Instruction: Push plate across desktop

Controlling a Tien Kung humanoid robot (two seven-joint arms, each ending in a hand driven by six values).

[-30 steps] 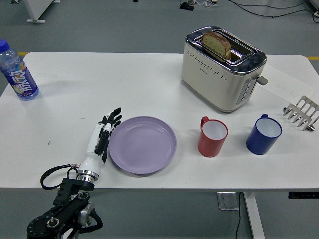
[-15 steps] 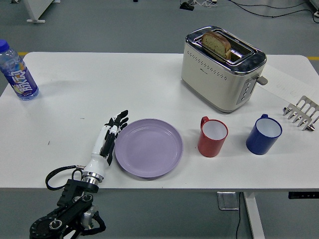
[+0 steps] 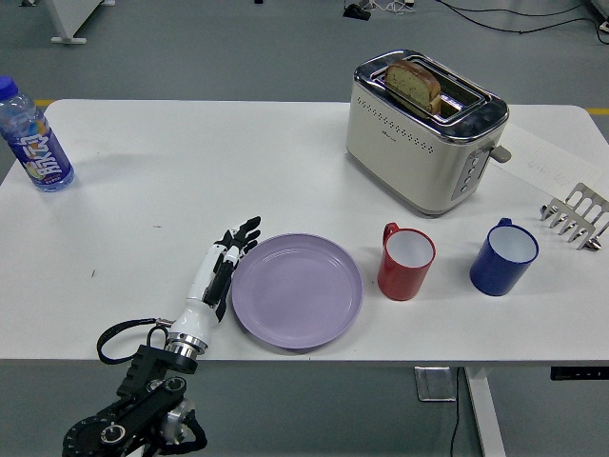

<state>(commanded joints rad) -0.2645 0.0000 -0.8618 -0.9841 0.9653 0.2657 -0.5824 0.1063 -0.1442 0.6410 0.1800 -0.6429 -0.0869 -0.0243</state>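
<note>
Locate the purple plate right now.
Head view: purple plate sits near the table's front edge, with the left hand against its left rim and the red mug just right.

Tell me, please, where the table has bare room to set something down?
Bare: the wide stretch between the bottle and toaster, above the left hand. Crowded: plate, red mug, blue mug and rack fill the front right.

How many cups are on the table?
2. The red cup stands just right of the purple plate; the blue cup stands further right, near the metal rack. None looks hidden.
</note>
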